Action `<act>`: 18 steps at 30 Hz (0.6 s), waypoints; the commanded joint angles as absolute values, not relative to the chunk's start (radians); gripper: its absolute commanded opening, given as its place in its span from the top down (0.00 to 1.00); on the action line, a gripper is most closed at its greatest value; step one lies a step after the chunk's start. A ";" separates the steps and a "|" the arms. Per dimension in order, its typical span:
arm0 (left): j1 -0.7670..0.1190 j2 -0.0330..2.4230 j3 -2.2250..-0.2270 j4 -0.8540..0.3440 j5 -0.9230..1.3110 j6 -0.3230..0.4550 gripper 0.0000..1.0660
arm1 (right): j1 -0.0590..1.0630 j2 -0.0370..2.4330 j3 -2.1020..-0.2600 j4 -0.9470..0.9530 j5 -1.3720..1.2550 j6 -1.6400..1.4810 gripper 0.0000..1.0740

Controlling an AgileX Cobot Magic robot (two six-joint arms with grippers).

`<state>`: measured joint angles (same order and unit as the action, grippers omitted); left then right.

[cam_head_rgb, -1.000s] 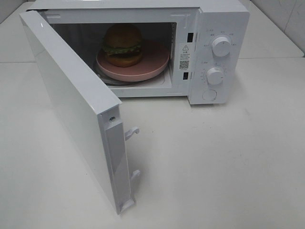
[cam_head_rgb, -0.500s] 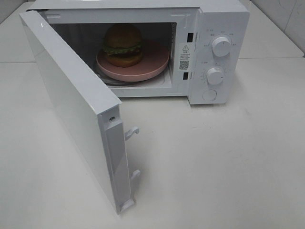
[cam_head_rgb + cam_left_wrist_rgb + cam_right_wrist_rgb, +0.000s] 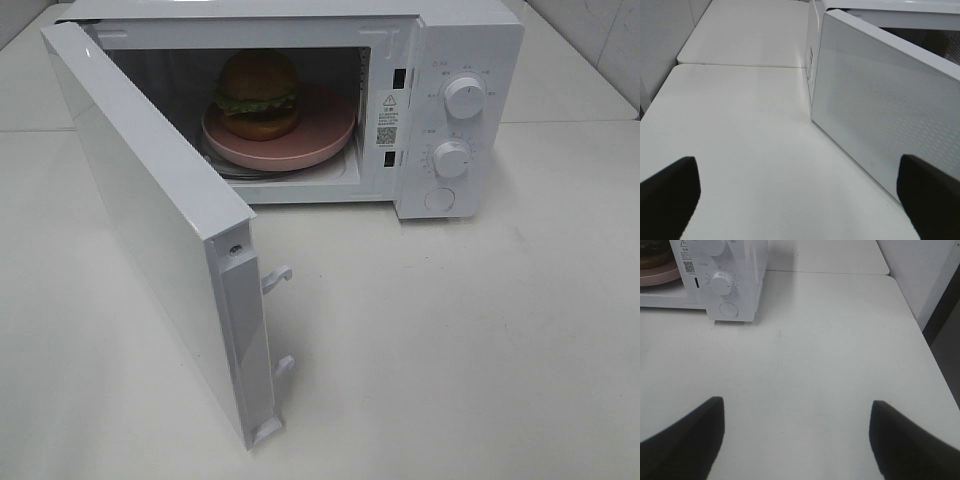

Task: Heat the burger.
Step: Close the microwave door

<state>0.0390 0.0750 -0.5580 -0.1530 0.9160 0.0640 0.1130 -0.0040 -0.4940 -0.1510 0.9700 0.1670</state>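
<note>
Here's the glossy golden-brown burger with frilly green lettuce (image 3: 258, 95), sitting inside the boxy white microwave oven (image 3: 480, 40). It rests on the round pink plate (image 3: 325, 135), toward that plate's left side in the high view. The flat white oven door (image 3: 150, 220) stands swung wide to the left.

Neither gripper shows in the high view. The left gripper (image 3: 797, 200) has its black fingers (image 3: 665, 200) spread wide with nothing between them. It hangs over the white tabletop (image 3: 740, 125), facing the door's outer face, and that door hides the burger from it.

The right gripper (image 3: 797, 440) has its jaws parted and empty. It is over the tabletop in front of the control panel, well apart from the burger. Its camera catches the lower ribbed white dial (image 3: 720, 282), the round white button (image 3: 729, 309) and a sliver of pink plate with a dark edge of burger in one corner.

Only the high view shows the whole burger, and only the left wrist view shows the perforated pattern on the door.
</note>
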 commanded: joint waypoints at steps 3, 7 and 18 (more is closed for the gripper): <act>0.041 0.169 -0.563 -0.110 0.778 0.063 0.14 | 0.107 -0.032 -0.492 -0.150 0.963 0.167 0.29; 0.041 0.222 -0.563 -0.102 0.737 0.063 0.28 | 0.107 -0.032 -0.492 -0.150 0.963 0.167 0.29; 0.041 0.446 -0.563 -0.092 0.491 0.062 1.00 | 0.107 -0.032 -0.492 -0.150 0.963 0.166 0.30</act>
